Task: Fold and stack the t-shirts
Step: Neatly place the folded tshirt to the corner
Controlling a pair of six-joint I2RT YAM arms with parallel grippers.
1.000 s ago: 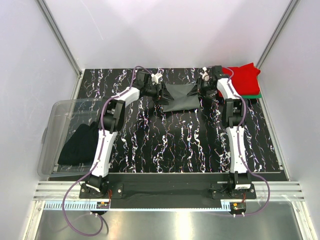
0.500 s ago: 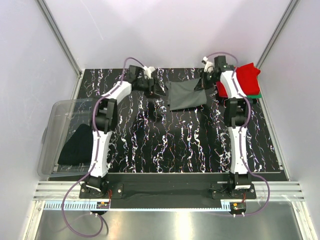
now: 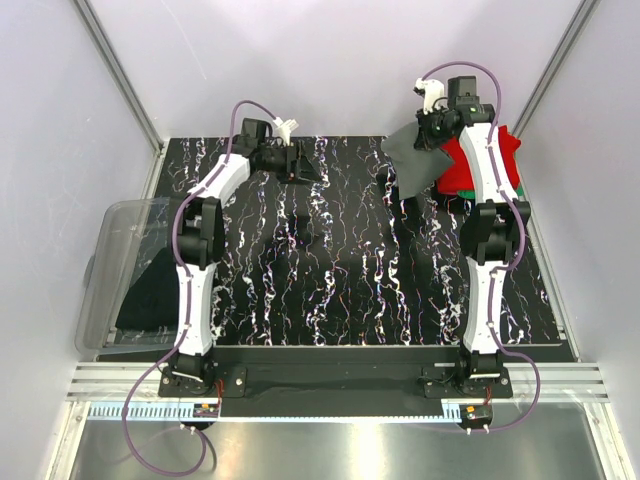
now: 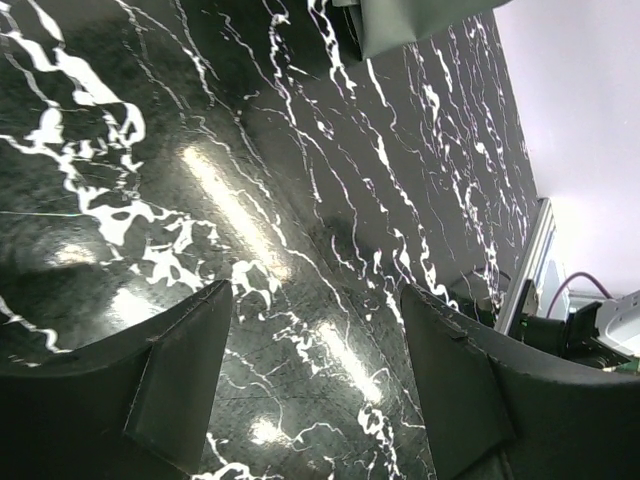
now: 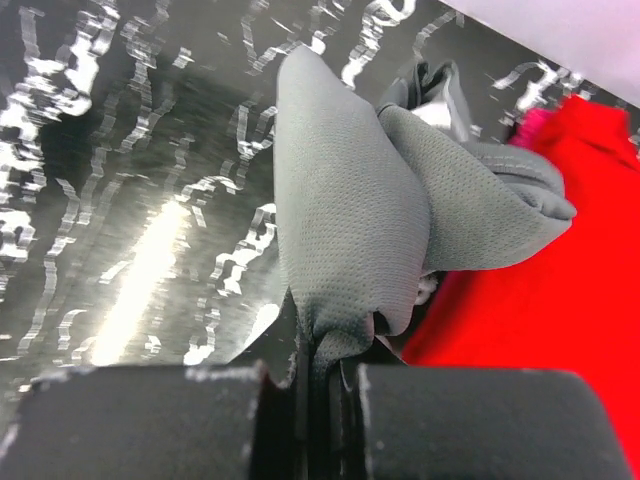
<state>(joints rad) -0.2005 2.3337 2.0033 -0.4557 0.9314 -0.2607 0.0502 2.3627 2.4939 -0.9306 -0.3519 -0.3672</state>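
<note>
Table (image 3: 350, 290): tub (image 3: 108, 228) at left edge, black shirts (image 3: 150, 290) inside. Red shirt (image 3: 500, 158) lies on green shirt (image 3: 508, 192), far right corner. Grey shirt (image 5: 350, 230) hangs bunched, just beside the red. Right gripper (image 5: 320, 372) jaws pinch one edge of it. Left gripper (image 4: 320, 385) jaws spread, nothing held, well apart. Advice: centre the grey over the red, lower slowly so it lands flat, release only once it rests.

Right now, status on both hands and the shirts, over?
Left hand open, empty, above table. Right hand shut on dark grey t-shirt, held up beside red t-shirt. Nothing seen in the way.
</note>
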